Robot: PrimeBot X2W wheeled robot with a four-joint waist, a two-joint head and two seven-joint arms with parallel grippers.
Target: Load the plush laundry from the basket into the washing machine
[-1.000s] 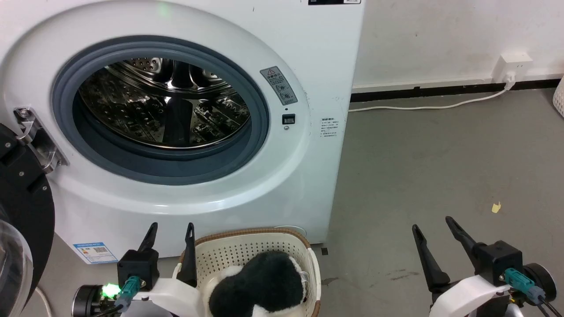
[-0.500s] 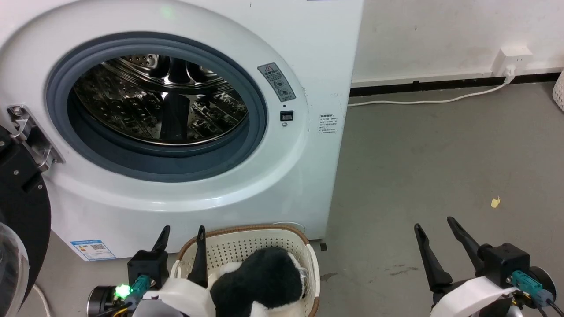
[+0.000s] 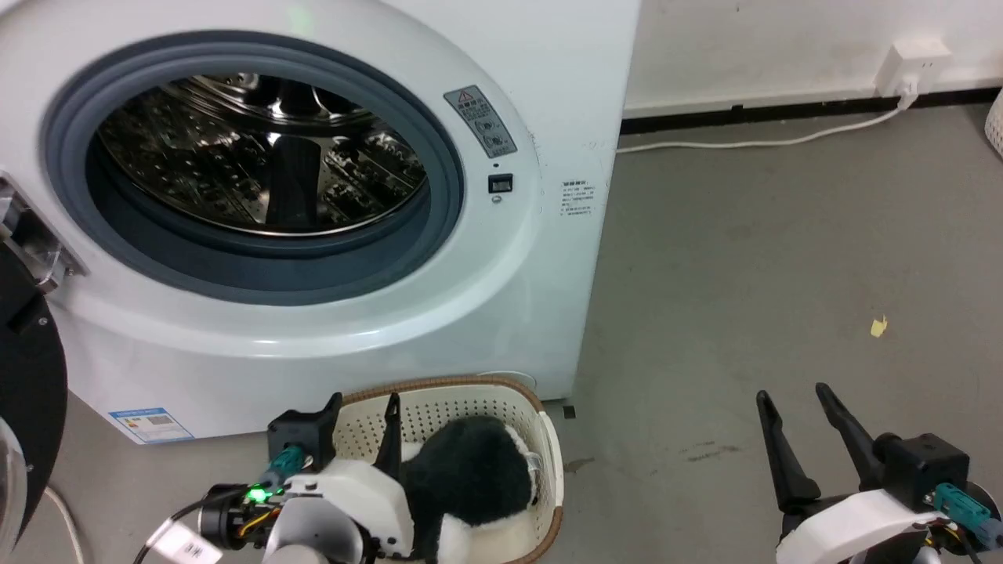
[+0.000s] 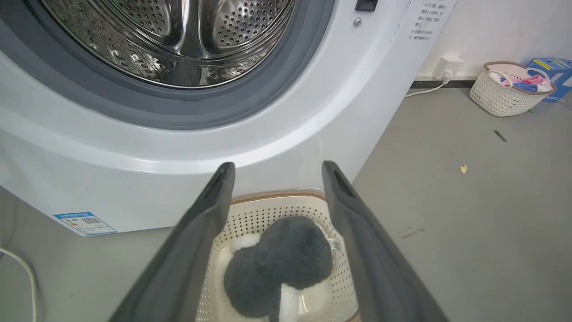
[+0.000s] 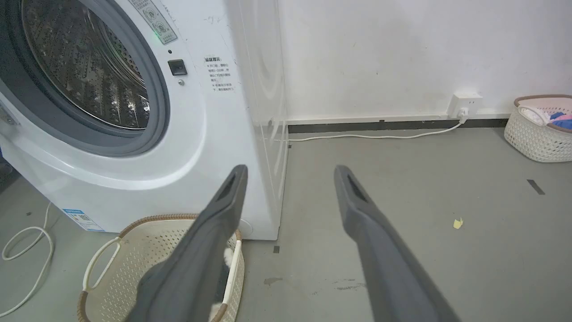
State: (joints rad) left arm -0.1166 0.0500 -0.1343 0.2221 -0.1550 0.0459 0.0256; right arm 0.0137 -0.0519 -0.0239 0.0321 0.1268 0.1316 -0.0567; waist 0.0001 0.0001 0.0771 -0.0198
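my left gripper (image 4: pixel 277 167) hangs over the basket (image 3: pixel 439 388), fingers spread wide and holding nothing. in the wrist view they frame the plush (image 4: pixel 281 250), which lies in the basket, a black lump with white at its edges. whether a finger brushes the fur i cannot tell. my right gripper (image 3: pixel 791 395) is well to the right of the basket over bare floor, also spread and empty. the washer (image 3: pixel 509 313) stands just behind the basket, with its drum (image 3: pixel 258 172) open and bare above the far rim. i judge this the reach for the plush, with nothing loaded yet. next i should sink my fingers around the lump, bite deep into the soft fur, then lift it over the rim.
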